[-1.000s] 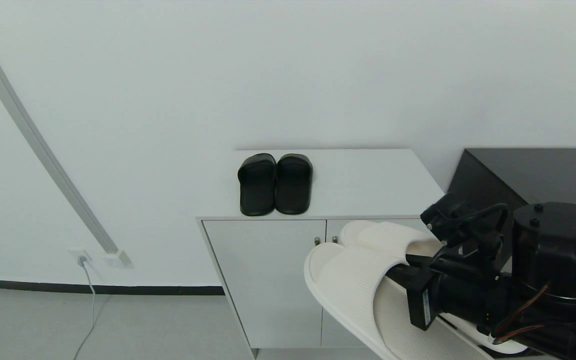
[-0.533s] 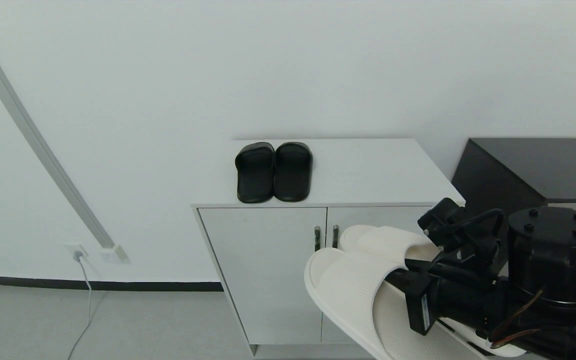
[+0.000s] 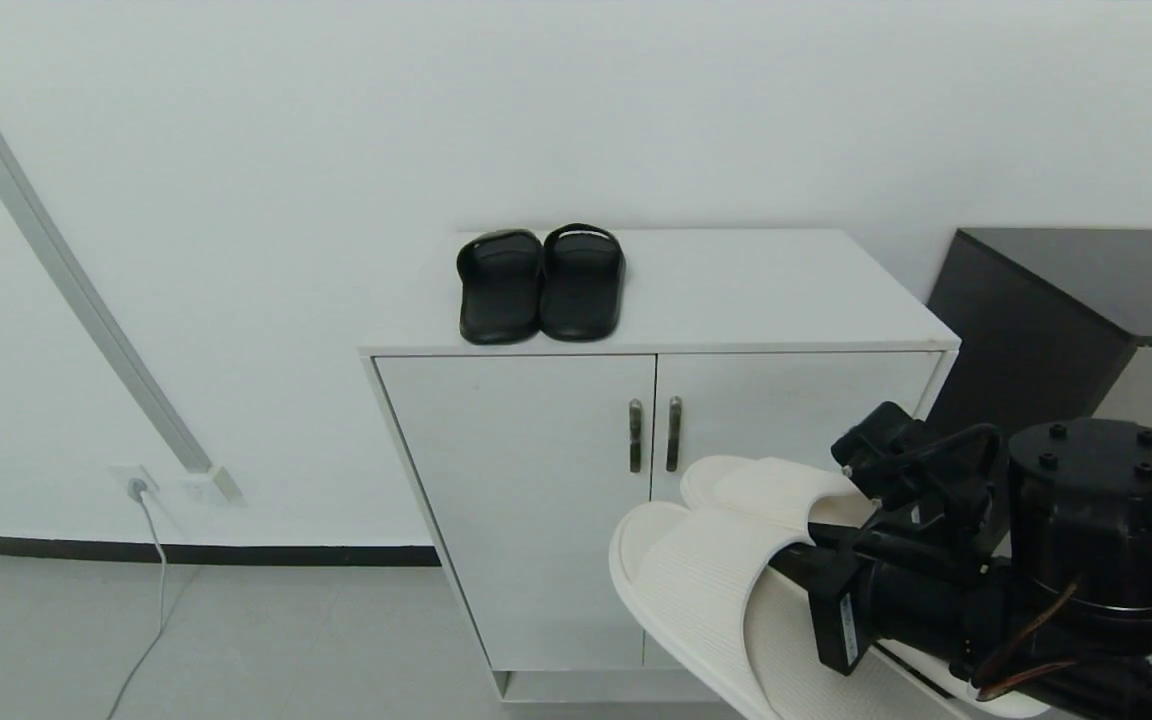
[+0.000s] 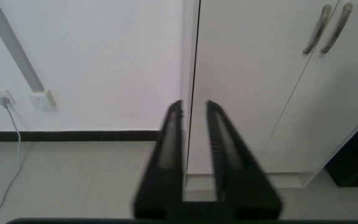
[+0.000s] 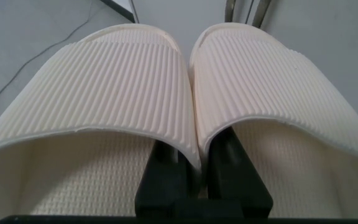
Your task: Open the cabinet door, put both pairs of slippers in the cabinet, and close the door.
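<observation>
White slippers (image 3: 726, 560), clamped as a pair by the right pincer (image 5: 196, 171), hang before the closed cabinet (image 3: 516, 500). Black slippers (image 3: 541, 285) sit on its top. The head view has shifted, baring both door handles (image 3: 634, 435). The empty left pincer (image 4: 194, 149), slightly parted, faces the doors, seemingly ready to open them.

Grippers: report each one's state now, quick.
Left gripper: open a little, holding nothing.
Right gripper: shut on the white slippers, clamping both by their inner edges.
</observation>
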Controlling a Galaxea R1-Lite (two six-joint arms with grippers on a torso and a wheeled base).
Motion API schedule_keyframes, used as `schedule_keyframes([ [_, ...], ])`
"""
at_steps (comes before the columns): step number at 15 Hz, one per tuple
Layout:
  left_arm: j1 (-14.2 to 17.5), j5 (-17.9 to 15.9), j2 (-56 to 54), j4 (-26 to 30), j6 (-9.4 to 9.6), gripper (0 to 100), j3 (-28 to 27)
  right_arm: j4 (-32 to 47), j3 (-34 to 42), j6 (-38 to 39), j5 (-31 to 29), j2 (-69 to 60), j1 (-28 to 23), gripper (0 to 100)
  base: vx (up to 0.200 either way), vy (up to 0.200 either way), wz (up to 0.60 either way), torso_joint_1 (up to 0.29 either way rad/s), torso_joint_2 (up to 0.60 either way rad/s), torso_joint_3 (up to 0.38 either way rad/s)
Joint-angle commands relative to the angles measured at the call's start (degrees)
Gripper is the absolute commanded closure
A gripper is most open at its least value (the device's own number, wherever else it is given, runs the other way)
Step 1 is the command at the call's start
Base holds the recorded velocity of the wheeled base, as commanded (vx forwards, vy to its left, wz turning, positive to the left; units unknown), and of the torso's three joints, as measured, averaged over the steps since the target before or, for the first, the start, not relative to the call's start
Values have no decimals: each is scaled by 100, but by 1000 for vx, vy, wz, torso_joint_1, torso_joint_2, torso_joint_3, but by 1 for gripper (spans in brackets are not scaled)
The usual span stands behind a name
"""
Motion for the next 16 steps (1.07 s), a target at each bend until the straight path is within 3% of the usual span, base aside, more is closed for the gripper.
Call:
schedule_keyframes([
  [1, 0, 14, 0, -2, -34, 0, 0, 1, 7, -3, 1, 27, 4, 100, 0, 0, 0, -207, 530, 320],
  [16, -53, -12, 202, 15, 10, 0, -9, -342, 148, -12, -17, 88, 136, 100, 0, 0, 0, -137, 476, 334],
])
